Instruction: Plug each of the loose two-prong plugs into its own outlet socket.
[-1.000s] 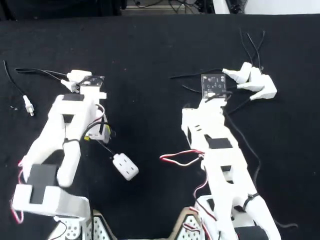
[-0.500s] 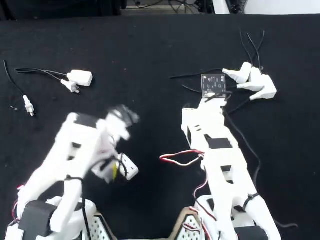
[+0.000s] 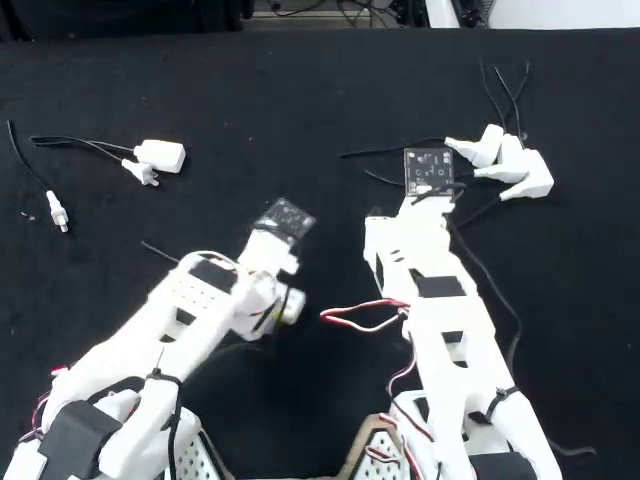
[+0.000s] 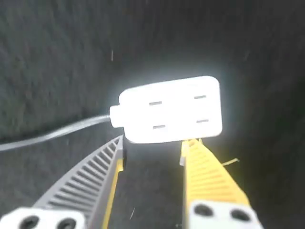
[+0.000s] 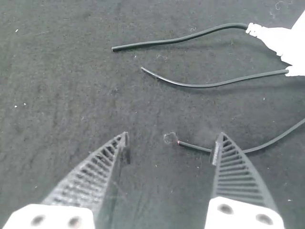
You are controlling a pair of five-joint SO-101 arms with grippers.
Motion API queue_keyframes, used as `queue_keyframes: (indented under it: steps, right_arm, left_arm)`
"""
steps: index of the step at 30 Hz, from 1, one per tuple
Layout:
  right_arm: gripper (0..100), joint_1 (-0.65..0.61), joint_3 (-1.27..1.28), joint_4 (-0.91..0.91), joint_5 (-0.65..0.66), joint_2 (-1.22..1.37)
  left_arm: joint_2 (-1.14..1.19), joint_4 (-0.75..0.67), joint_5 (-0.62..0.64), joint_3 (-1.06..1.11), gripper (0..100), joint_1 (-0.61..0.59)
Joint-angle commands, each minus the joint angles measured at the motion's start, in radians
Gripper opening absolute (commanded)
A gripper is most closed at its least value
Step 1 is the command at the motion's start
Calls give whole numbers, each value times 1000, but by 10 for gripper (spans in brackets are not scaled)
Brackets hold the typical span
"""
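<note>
**Socket at the left fingertips, loose plugs far across the counter**

The left wrist view shows the left gripper (image 4: 152,143) up close. Its fingers are part open at the near edge of a white outlet socket (image 4: 171,110), which shows four slots on its face. A pale cord (image 4: 52,133) trails from one end.

The high view gives the layout. That arm reaches to the middle of the black counter (image 3: 300,90), well apart from a small plug (image 3: 141,173) lying just beside a white block (image 3: 162,155). A second plug (image 3: 57,212) lies nearer the counter's edge.

In the right wrist view, the right gripper (image 5: 173,136) has its fingers spread wide above the counter. The end of a black wire (image 5: 190,145) lies between them. From above, a white cluster (image 3: 510,165) of plug bodies sits just beside that gripper.
</note>
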Motion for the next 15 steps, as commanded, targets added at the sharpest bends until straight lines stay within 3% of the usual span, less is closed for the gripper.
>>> queue_keyframes:
  steps: [1, 5, 9, 13, 15]
  right_arm:
    - [272, 9, -62, -17, -2, -39]
    - [272, 9, -61, -17, -2, -39]
    - [272, 9, -61, -21, -2, -35]
    - [272, 9, -61, -21, -2, -35]
    - [272, 9, -62, -21, -2, -35]
  left_arm:
    - [-29, -112, 112, -7, 200, 42]
    - [-32, -106, 123, -8, 200, 31]
    - [-32, 43, 121, -102, 200, -18]
    - [-31, 201, 121, -269, 200, -128]
    - [-18, 196, 127, -315, 200, -202]
